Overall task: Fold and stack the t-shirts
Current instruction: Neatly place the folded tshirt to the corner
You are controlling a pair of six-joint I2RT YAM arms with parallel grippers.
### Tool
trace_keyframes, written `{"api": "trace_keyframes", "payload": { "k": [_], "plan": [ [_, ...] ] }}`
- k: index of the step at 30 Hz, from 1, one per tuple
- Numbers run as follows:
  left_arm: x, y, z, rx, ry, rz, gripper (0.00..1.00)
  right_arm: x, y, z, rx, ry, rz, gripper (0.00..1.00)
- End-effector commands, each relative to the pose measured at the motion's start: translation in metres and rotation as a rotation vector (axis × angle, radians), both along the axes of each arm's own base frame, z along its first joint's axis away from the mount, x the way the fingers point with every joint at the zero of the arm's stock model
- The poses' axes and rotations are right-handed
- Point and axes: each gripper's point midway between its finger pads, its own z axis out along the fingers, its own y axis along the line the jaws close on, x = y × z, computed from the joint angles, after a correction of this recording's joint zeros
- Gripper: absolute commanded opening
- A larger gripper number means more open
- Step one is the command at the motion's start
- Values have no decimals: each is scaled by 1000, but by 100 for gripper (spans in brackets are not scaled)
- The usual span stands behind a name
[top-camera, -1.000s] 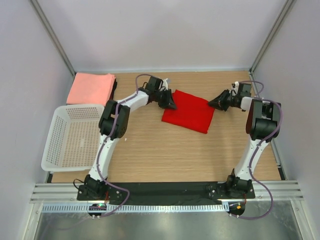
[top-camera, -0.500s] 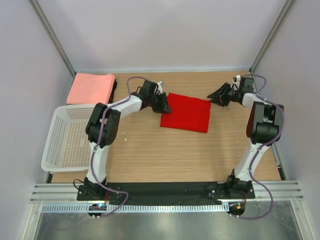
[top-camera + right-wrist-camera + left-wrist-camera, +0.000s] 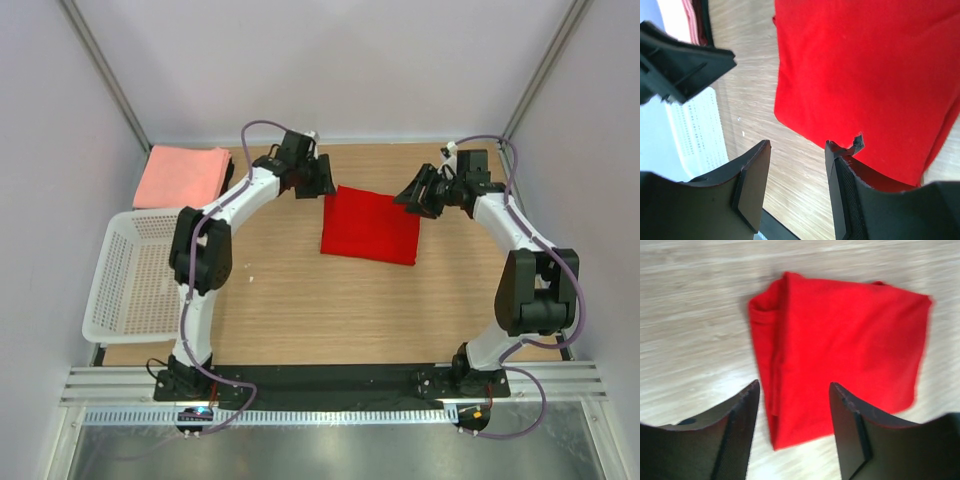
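A bright red t-shirt (image 3: 371, 225) lies folded into a flat square on the wooden table (image 3: 300, 300); it fills much of the left wrist view (image 3: 840, 355) and the right wrist view (image 3: 865, 75). My left gripper (image 3: 318, 181) hovers just off its far left corner, open, nothing between the fingers (image 3: 792, 390). My right gripper (image 3: 413, 198) is at the far right corner, open and empty (image 3: 797, 147). A salmon-pink folded t-shirt (image 3: 182, 176) tops a stack at the far left, with a dark one under it showing as a thin edge (image 3: 229, 172).
A white mesh basket (image 3: 140, 275) stands at the left edge, below the pink stack. Grey walls close in the table on three sides. The black rail holding the arm bases (image 3: 330, 382) runs along the near edge.
Both grippers have opened and let go of the red t-shirt's far corners, then lifted up. The shirt now lies as a neater square.
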Motion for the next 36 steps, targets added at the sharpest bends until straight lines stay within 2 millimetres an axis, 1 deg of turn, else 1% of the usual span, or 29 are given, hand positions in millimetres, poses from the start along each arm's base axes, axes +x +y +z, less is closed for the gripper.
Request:
{"api": "trace_keyframes", "payload": {
  "k": [1, 2, 3, 4, 5, 7, 8, 10, 11, 14, 15, 16, 23, 30, 33, 36],
  "plan": [
    [5, 15, -37, 78, 78, -34, 60, -13, 5, 8, -38, -20, 6, 55],
    [11, 12, -38, 64, 64, -46, 61, -16, 8, 7, -38, -20, 19, 55],
    [8, 4, -40, 48, 61, -100, 61, -17, 9, 6, -39, -15, 21, 55],
    [10, 0, -41, 43, 53, -118, 61, -18, 9, 6, -39, -18, 25, 55],
    [13, -2, -49, 48, 56, -131, 62, -19, 9, 5, -37, -15, 28, 55],
    [14, -4, -58, 53, 57, -152, 63, -22, 12, 2, -32, -14, 36, 55],
    [14, -5, -69, 56, 74, -162, 63, -23, 12, 0, -31, -11, 39, 55],
    [11, -12, -78, 32, 97, -182, 64, -26, 14, -5, -32, -5, 45, 55],
    [10, -13, -87, 27, 115, -187, 64, -27, 13, -7, -36, -2, 45, 55],
    [8, -19, -97, 17, 131, -195, 64, -27, 13, -10, -40, 3, 45, 55],
    [7, -19, -103, 19, 141, -194, 64, -27, 13, -11, -40, 2, 45, 55],
    [8, -19, -106, 21, 141, -191, 64, -26, 13, -10, -39, -1, 41, 55],
    [-5, -23, -126, 60, 172, -190, 63, -26, 13, -12, -30, 4, 37, 55],
    [-8, -31, -134, 49, 183, -199, 62, -29, 13, -16, -31, 8, 38, 55],
    [-8, -32, -135, 49, 185, -194, 58, -31, 12, -17, -38, 12, 40, 55],
    [-8, -30, -134, 51, 189, -180, 43, -31, 12, -16, -37, 10, 39, 55]
  ]
}}
